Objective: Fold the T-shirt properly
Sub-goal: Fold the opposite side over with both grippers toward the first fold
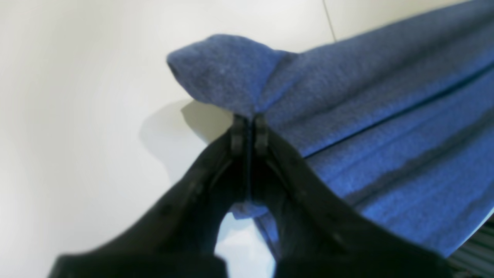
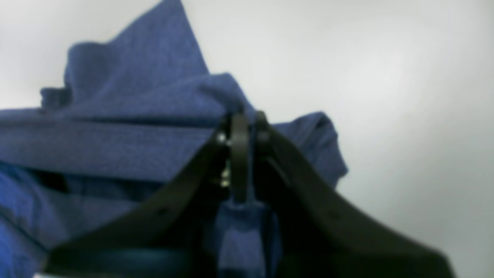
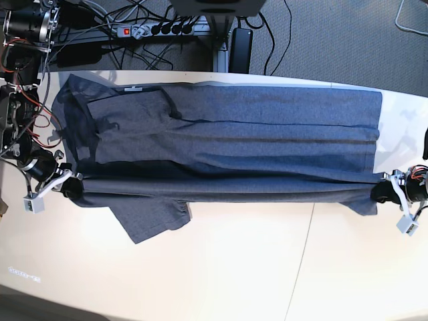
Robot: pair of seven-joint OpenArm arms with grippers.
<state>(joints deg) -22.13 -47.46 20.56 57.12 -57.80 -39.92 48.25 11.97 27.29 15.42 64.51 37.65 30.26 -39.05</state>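
Observation:
The slate-blue T-shirt [image 3: 227,140] lies spread lengthwise across the white table [image 3: 234,261], neck end at the left of the base view, one sleeve [image 3: 150,217] sticking out toward the front. Its near long edge is lifted and stretched taut between both grippers. My left gripper [image 3: 382,192], at the right end, is shut on the hem corner; in the left wrist view the black fingertips [image 1: 261,133] pinch blue cloth [image 1: 231,73]. My right gripper [image 3: 71,188], at the left end, is shut on the shoulder edge, with bunched fabric [image 2: 154,112] over its fingers [image 2: 240,146].
Cables and a power strip [image 3: 157,28] lie on the floor behind the table. Robot hardware with red wires [image 3: 20,100] stands at the left edge. A table seam [image 3: 301,257] runs across the front right of the white surface.

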